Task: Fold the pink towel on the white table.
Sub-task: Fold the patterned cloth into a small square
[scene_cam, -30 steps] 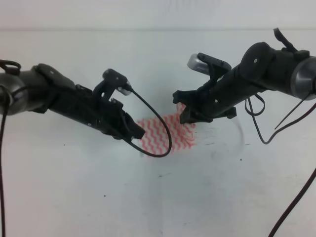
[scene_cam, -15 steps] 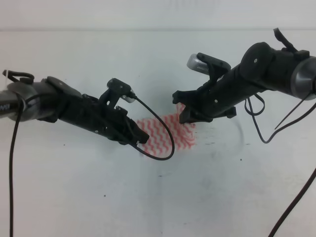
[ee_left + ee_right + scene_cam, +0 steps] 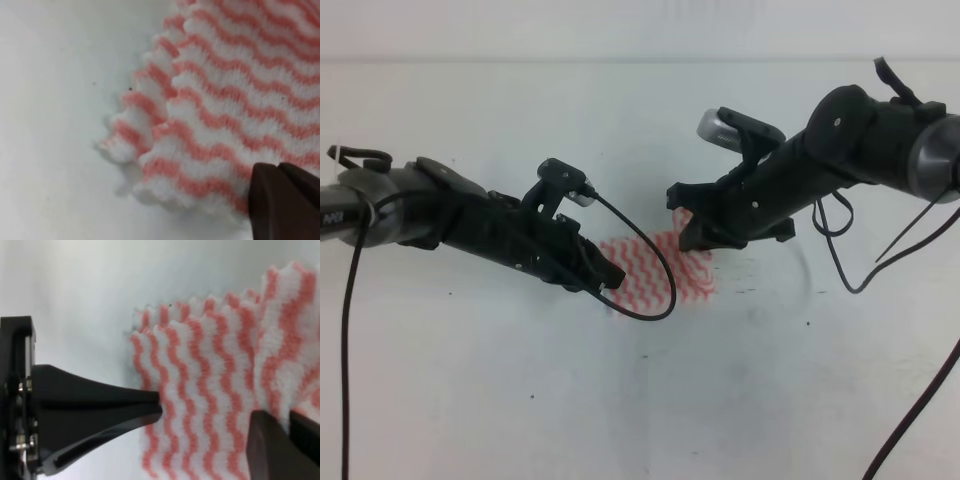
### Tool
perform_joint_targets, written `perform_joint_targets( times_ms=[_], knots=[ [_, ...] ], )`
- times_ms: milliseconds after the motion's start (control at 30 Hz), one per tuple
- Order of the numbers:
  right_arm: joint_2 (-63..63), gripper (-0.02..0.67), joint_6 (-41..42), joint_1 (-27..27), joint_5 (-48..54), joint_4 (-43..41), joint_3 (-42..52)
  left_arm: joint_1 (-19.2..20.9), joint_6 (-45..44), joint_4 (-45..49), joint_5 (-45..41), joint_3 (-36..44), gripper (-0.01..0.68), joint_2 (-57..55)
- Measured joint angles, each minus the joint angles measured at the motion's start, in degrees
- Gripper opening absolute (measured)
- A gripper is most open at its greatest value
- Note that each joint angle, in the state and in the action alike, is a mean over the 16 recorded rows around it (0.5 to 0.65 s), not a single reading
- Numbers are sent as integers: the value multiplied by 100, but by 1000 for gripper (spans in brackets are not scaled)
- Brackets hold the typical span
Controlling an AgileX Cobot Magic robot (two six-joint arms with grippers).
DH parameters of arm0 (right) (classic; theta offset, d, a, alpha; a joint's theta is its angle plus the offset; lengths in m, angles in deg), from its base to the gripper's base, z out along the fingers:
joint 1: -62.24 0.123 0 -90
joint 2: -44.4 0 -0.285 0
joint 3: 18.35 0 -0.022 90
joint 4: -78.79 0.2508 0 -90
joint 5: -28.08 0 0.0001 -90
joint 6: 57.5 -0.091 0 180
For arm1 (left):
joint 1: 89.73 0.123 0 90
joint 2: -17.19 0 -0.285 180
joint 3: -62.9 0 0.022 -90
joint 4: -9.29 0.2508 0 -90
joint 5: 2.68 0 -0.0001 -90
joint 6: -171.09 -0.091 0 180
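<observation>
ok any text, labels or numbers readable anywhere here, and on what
None that can be read.
Left arm: small white marking near its base, too blurred to read.
Towel: only pink-and-white zigzag stripes, no label showing.
Table: only dark specks.

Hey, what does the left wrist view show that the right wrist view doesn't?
Only the left wrist view shows two stacked scalloped edges of the pink towel close up at one corner, with a single dark finger low right on the cloth. Only the right wrist view shows the right claw pinching a raised fold of the towel at the lower right, the left claw coming in from the left. Both share pink-and-white wavy stripes and the bare white table.
</observation>
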Motion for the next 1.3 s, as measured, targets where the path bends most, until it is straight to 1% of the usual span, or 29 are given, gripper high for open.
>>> perform_joint_targets(
  times_ms=[500,967,1300],
  knots=[
    [82,-10,2,267,-21,-43,-181,0,-33,-47,7,-1,-1,-6],
    [264,-8,-2,390,-83,66,-205,0,-32,-53,9,-1,0,-9],
    [447,-8,-2,420,-7,159,-424,0,-32,-53,9,-1,0,-9]
  ],
)
